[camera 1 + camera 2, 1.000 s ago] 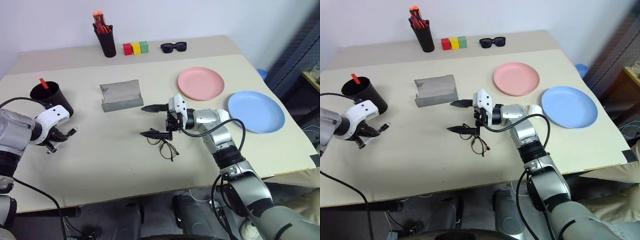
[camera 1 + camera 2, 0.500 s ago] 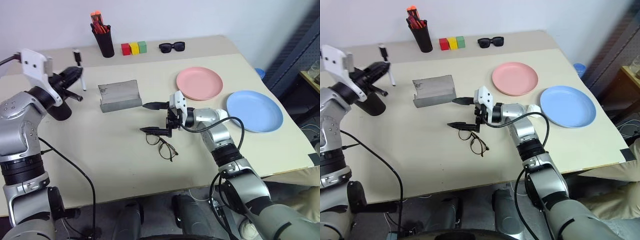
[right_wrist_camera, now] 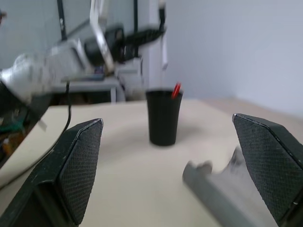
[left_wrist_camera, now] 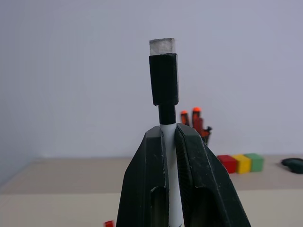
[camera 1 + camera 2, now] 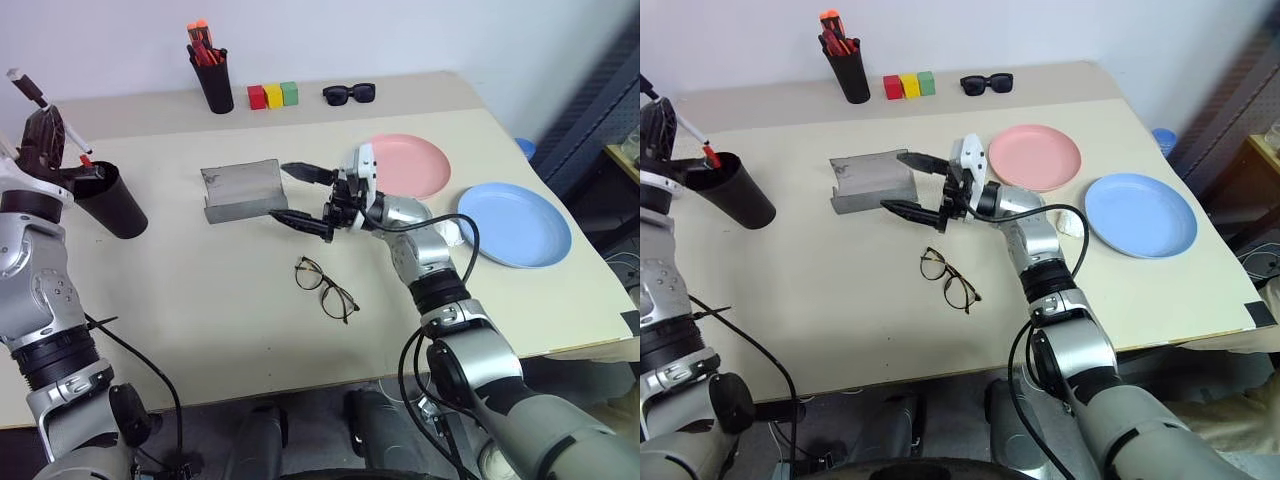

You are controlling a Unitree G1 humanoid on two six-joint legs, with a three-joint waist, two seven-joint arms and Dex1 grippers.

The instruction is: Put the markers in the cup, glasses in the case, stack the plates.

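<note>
My left gripper (image 5: 42, 122) is shut on the white marker with the black cap (image 4: 164, 71), held tilted just above and behind the black cup (image 5: 112, 203). The marker's capped end (image 5: 16, 76) points up and away; its lower end hangs near the cup's rim. A red-capped marker (image 5: 86, 160) stands inside the cup. My right gripper (image 5: 300, 195) is open and empty, hovering at the right side of the grey case (image 5: 240, 190). The wire-rimmed glasses (image 5: 325, 288) lie on the table below it. The pink plate (image 5: 415, 160) and the blue plate (image 5: 515, 222) lie apart at the right.
At the back edge stand a tall black pen holder (image 5: 212, 72) with orange-red pens, three coloured blocks (image 5: 272, 95) and black sunglasses (image 5: 348, 94). The right forearm reaches across the front of the pink plate.
My left arm has lifted the white marker from the table beside the cup to above it, turning its cap upward. My right gripper has risen off the glasses toward the case, still open.
</note>
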